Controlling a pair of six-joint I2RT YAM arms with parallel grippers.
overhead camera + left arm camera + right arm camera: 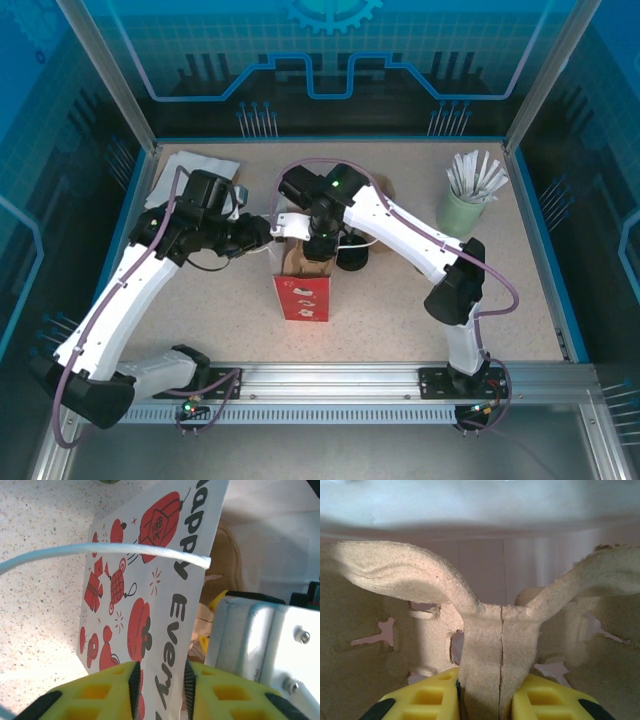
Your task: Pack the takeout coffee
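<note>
Now right hand (486, 680) pinches carrier (420, 575) rib, seating it in bag (150, 580); left hand (161, 672), narrowly parted, is at bag wall.

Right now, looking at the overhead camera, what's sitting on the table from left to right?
In order: white paper sheets → red gift bag → black-lidded coffee cup → pale green tumbler of white sticks.

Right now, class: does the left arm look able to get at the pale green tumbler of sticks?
Probably not: the tumbler stands far right, beyond the gift bag and right arm, and the left gripper straddles the bag's wall.
</note>
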